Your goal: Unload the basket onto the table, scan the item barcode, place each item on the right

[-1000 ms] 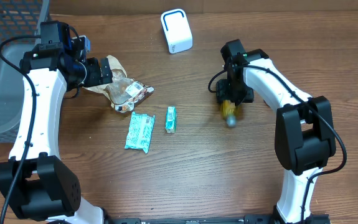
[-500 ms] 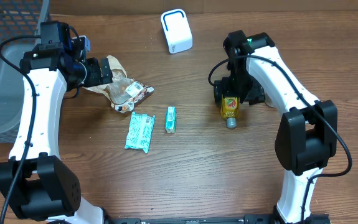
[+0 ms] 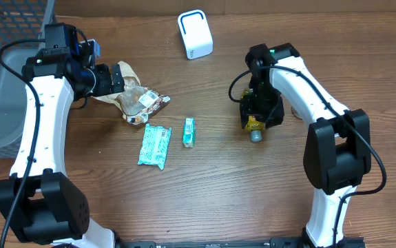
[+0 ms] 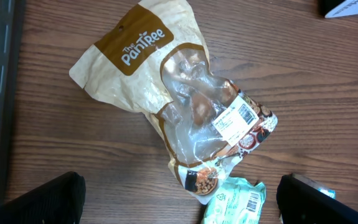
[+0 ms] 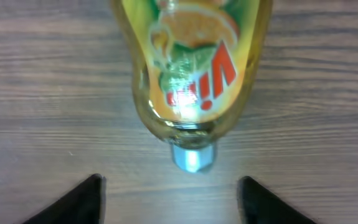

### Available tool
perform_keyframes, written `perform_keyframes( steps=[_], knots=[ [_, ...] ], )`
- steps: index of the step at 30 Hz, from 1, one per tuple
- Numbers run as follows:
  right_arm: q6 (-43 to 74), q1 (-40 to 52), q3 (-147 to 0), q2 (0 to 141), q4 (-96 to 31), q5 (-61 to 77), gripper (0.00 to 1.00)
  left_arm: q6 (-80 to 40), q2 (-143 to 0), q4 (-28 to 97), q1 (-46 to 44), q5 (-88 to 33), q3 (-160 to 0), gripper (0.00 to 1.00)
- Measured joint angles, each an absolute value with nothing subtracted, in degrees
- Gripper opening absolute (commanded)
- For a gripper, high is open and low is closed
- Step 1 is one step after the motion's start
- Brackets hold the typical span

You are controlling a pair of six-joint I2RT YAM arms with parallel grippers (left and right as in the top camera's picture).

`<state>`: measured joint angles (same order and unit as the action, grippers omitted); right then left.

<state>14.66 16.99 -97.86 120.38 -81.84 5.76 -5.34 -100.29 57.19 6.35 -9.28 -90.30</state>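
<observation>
Currently the bottle [image 5: 194, 74] lies on its side on the counter [image 3: 218, 200], right of centre, with its silver cap pointing toward the near edge. From the right wrist camera I read a yellow drink with an orange-and-green label and red lettering. I cannot make out a barcode on the face that shows.

My right pincer [image 5: 174, 194] sits directly over the bottle. Its two dark fingers [image 5: 91, 199] stand apart on either side of the cap end, with bare wood showing between each finger and the cap, so I read it as open and not clamped on the bottle. From overhead the pincer covers most of the bottle; only the lower label and the cap stick out below it.

The white scanner [image 3: 195, 34] stands near the far edge, well apart from the bottle and up to its left.

To the left of the bottle lie a small green packet [image 3: 189, 131] and, beside that, a larger green packet [image 3: 155, 146]. Farther left is a tan and clear snack bag [image 4: 185, 106] printed "The PanTree", with a white barcode sticker facing up.

My left pincer [image 4: 180, 183] hovers above that bag with its fingers spread wide, holding nothing. A grey basket [image 3: 5, 69] sits at the far left corner.
</observation>
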Motion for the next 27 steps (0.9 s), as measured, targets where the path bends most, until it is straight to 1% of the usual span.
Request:
perform_keyframes(
  steps=[4,8,11,16,22,27],
  knots=[
    [15.44,17.04,-97.86,119.72,-82.54,5.50,0.64,-5.34,-100.29,57.19,6.35,-9.28,-90.30,1.00],
    [17.34,17.21,-97.78,115.02,-84.44,2.98,0.65,-5.34,-100.29,57.17,6.35,-9.28,-90.30,1.00],
    [18.70,17.50,-96.40,109.30,-83.61,1.04,0.65,-5.34,-100.29,57.19,6.35,-9.28,-90.30,0.99],
    [19.92,18.79,-89.25,103.31,-77.67,-0.34,0.65,-5.34,-100.29,57.21,6.35,-9.28,-90.30,1.00],
    [20.38,19.22,-78.67,103.90,-69.84,-0.49,0.65,-5.34,-100.29,57.17,6.35,-9.28,-90.30,1.00],
    [20.71,19.22,-74.37,103.90,-62.04,-0.47,0.63,-5.34,-100.29,57.19,6.35,-9.28,-90.30,1.00]
  ],
)
